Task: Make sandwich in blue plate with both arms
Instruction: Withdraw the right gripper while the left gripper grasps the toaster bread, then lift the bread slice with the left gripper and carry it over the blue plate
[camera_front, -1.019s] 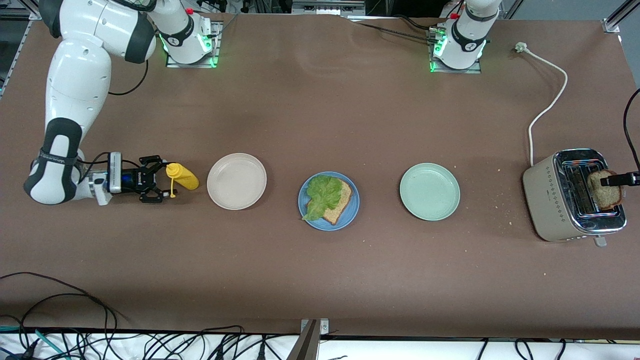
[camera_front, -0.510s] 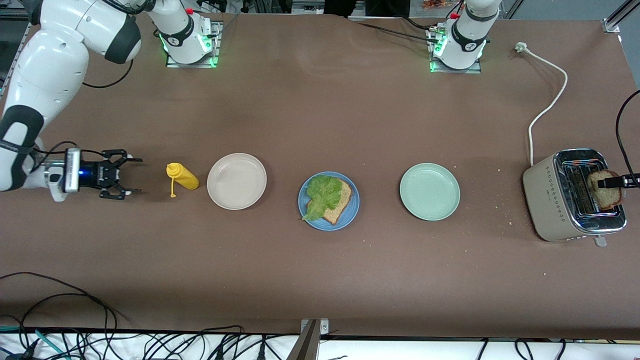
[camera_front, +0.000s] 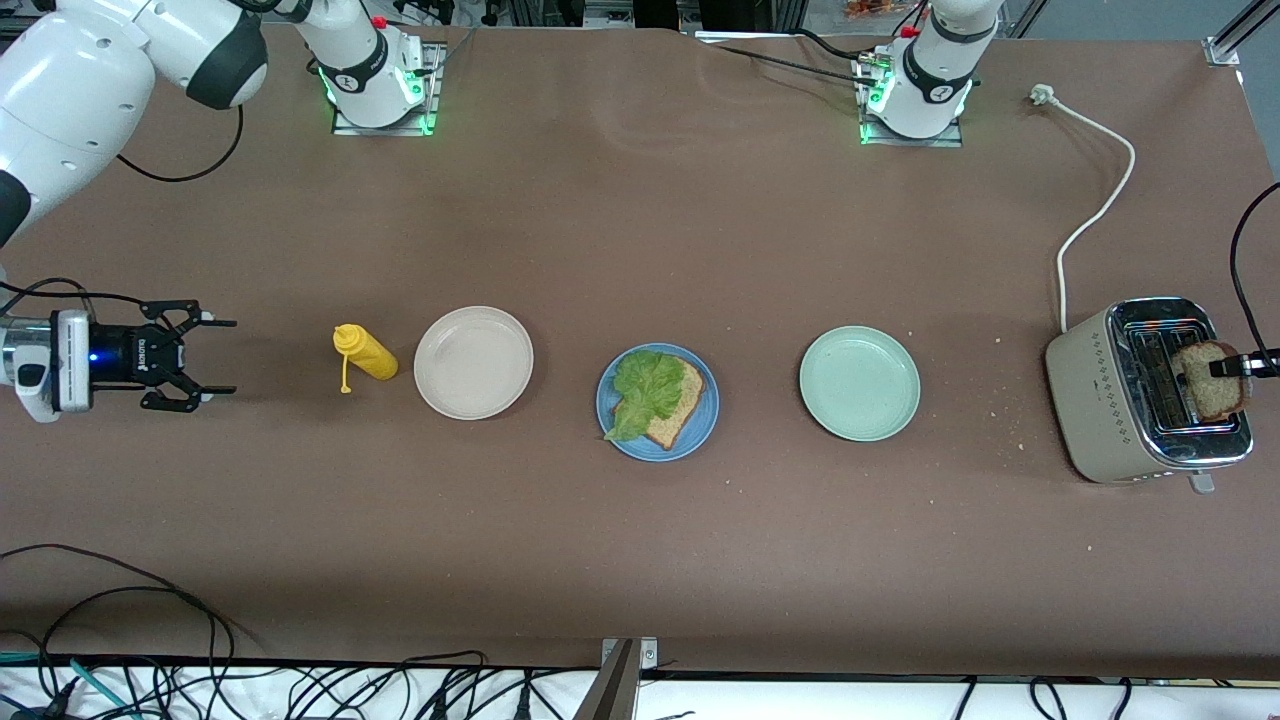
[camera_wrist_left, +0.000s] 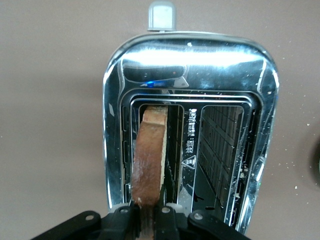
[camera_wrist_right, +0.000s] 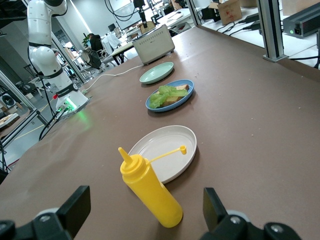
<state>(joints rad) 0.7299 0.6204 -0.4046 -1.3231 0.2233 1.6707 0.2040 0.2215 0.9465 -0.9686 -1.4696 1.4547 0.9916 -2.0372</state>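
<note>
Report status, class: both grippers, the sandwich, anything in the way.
Left gripper shut on bread slice in toaster. Right gripper open, near mustard bottle. Blue plate: bread and lettuce, no top slice. Nothing in the way.

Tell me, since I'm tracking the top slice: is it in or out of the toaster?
Partly in: bread slice stands in toaster slot, left gripper shut on it.

Blue plate (camera_front: 657, 445), yellow bottle (camera_front: 366, 354).

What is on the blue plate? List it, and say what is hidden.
On the blue plate lies one bread slice with a lettuce leaf on top. The leaf covers much of the slice, so anything under the leaf cannot be seen.
</note>
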